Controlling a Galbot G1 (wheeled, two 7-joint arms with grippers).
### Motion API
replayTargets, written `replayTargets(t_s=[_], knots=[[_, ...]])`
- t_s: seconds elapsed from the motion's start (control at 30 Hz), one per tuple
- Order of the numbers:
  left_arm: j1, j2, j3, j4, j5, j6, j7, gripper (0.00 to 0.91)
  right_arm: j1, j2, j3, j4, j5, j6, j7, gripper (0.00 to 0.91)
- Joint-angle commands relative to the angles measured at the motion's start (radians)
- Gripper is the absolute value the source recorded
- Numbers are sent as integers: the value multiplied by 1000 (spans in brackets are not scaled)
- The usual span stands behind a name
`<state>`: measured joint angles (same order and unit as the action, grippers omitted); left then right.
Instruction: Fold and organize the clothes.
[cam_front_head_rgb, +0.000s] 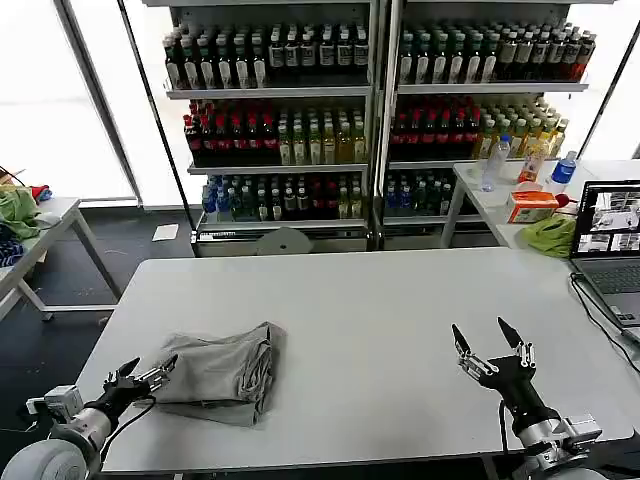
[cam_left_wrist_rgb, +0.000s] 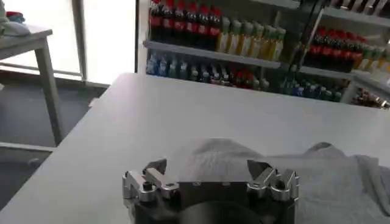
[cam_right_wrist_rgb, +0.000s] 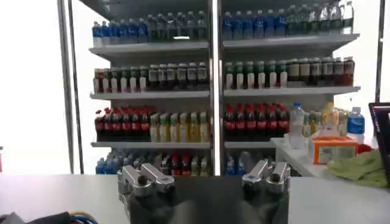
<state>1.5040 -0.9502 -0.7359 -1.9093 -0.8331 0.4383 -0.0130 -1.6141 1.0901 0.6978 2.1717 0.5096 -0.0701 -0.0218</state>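
Observation:
One of the clothes, a light grey shirt (cam_front_head_rgb: 225, 375), lies folded into a rough bundle on the white table (cam_front_head_rgb: 380, 300), near its front left. My left gripper (cam_front_head_rgb: 153, 368) is open at the bundle's left edge, fingers pointing at the cloth. The left wrist view shows the grey shirt (cam_left_wrist_rgb: 341, 182) spread just beyond the open left gripper (cam_left_wrist_rgb: 207, 165), with nothing between the fingers. Over the table's front right my right gripper (cam_front_head_rgb: 480, 330) is held open with fingers pointing forward and empty. In the right wrist view the right gripper (cam_right_wrist_rgb: 206, 173) faces the drink shelves.
A laptop (cam_front_head_rgb: 610, 240) with a cable (cam_front_head_rgb: 600, 310) sits at the table's right edge. Behind it a side table holds a lime-green cloth (cam_front_head_rgb: 550, 235), an orange box (cam_front_head_rgb: 530, 205) and bottles. Drink shelves (cam_front_head_rgb: 370, 120) line the back. A small table (cam_front_head_rgb: 40, 240) stands left.

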Motion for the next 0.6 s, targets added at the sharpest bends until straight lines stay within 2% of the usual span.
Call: replayTargets(t_s=[0.03, 0.27, 0.3, 0.33, 0.4, 0.43, 0.6], knots=[[6, -29, 11, 45, -11, 7, 19, 907, 3, 1, 3, -4, 5, 1, 0, 907], [-27, -36, 26, 61, -19, 7, 19, 907, 0, 2, 7, 0, 6, 1, -1, 907], [-32, -37, 28, 62, -26, 8, 18, 826, 0, 2, 7, 0, 6, 0, -1, 907], [-37, -37, 33, 64, -29, 9, 18, 685, 0, 1, 7, 0, 5, 0, -1, 907], [-41, -39, 40, 66, -34, 9, 18, 171, 0, 1, 7, 0, 5, 0, -1, 907], [-43, -42, 47, 64, -36, 9, 16, 50, 1, 1, 7, 2, 4, -1, -1, 907], [-41, -54, 73, 55, -35, 10, 21, 30, 4, 1, 8, 4, 3, -3, -1, 907]])
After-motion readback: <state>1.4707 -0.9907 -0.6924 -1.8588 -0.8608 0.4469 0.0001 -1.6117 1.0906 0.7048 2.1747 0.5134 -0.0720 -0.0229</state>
